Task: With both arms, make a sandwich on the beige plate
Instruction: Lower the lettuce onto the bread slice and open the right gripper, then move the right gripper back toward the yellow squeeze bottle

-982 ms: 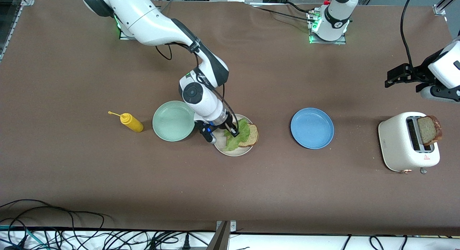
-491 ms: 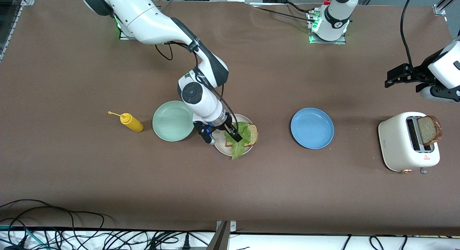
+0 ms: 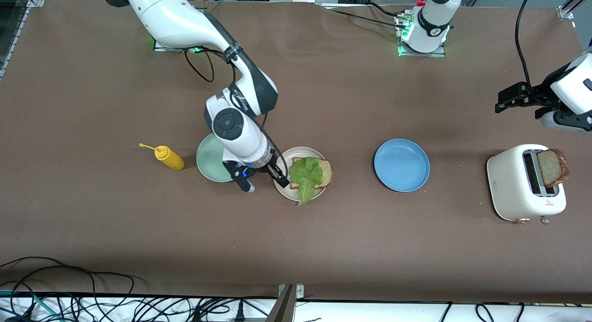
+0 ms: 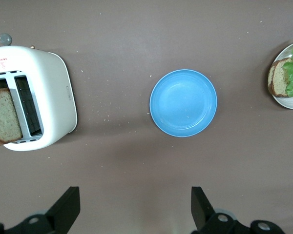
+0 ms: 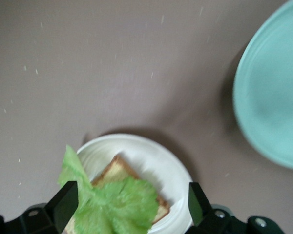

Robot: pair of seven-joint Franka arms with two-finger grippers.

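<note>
Lettuce (image 3: 306, 172) on bread slice (image 3: 323, 172), beige plate (image 3: 299, 154) mid-table, second slice (image 3: 552, 167) in the toaster (image 3: 511, 183).
My right gripper (image 3: 261, 176) hangs wide open over the plate's edge beside the mint plate (image 3: 209, 157); left gripper (image 3: 508, 99) waits open above the toaster end. Blue plate (image 3: 401, 164) between, yellow bottle (image 3: 168, 157) nearby; toaster writing unreadable.

Brown table (image 3: 351, 248) carries a yellow bottle (image 3: 168, 158), green plate (image 3: 210, 158), beige plate (image 3: 283, 188), blue plate (image 3: 401, 164) and white toaster (image 3: 512, 183)
</note>
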